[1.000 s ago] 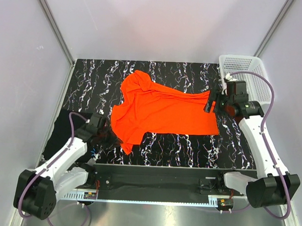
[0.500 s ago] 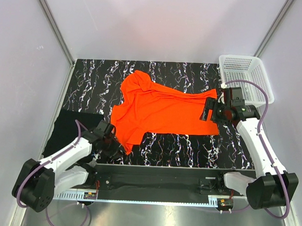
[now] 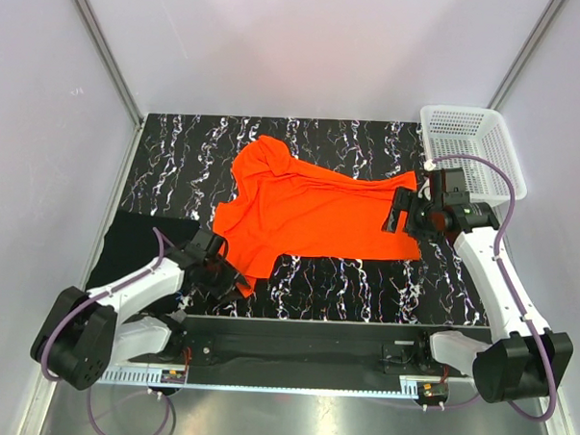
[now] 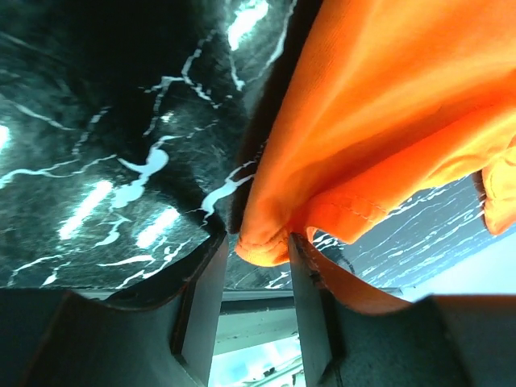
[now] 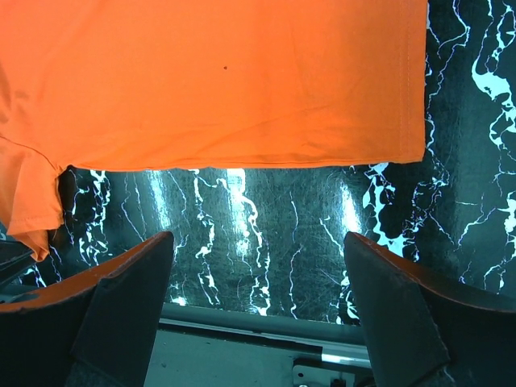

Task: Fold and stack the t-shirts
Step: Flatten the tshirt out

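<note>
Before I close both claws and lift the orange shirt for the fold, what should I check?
1. Left claw at near-left corner of the orange-red t-shirt: ok, corner lies between its fingers.
2. Left claw closed on it: not ok, jaws stand apart.
3. Right claw empty and open: ok.
4. Right claw over the shirt's edge: not ok, only mat between its fingers; cloth lies beyond the tips.
5. Shirt flat: not ok, bunched at the far-left.
</note>
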`<action>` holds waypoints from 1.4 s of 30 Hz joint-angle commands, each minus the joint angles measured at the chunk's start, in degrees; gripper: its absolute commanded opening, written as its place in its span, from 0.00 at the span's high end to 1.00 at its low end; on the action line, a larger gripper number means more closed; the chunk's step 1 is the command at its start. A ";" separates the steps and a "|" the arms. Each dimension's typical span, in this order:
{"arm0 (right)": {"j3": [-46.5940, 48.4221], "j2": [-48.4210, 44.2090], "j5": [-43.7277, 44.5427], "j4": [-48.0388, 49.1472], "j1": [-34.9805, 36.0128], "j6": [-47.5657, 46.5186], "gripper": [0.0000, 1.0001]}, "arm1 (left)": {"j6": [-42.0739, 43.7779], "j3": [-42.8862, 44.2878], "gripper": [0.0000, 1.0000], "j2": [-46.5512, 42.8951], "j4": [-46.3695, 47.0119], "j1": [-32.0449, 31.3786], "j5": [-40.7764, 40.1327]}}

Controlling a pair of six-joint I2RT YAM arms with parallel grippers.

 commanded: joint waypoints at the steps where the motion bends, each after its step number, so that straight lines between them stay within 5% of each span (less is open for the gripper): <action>1: 0.10 -1.04 -0.22 0.98 0.14 0.75 0.07 | -0.68 -1.39 0.58 2.39 -0.10 -0.52 -1.46; 5: 0.88 -0.26 1.00 0.98 0.14 1.80 0.06 | -2.01 -2.36 0.63 3.80 -0.19 -0.61 -1.90; 11: 0.97 5.09 1.97 -0.50 0.14 8.56 0.04 | 1.68 0.17 1.00 2.93 -1.32 -0.44 -5.23; 17: -3.24 9.94 -0.31 -0.52 -0.82 18.32 0.05 | 14.85 9.40 1.00 -0.94 -8.27 1.40 -11.82; 21: -7.63 10.65 -1.18 2.11 -5.12 20.88 0.40 | 25.13 13.98 1.00 -2.96 -8.98 2.20 -14.46; 22: -9.81 10.73 -2.23 2.82 -7.83 21.66 0.58 | 28.11 15.29 1.00 -3.49 -8.98 2.20 -14.73; 25: -13.51 10.91 -3.91 6.07 -14.43 22.89 0.52 | 32.43 17.05 1.00 -5.69 -8.72 2.29 -15.70; 32: -15.90 14.07 -0.05 11.52 -15.85 25.88 0.45 | 39.82 18.20 1.00 -6.92 -8.28 2.29 -14.56; 42: -16.16 15.65 6.37 16.71 -16.38 29.66 0.51 | 47.20 22.24 1.00 -7.01 -7.66 2.11 -12.97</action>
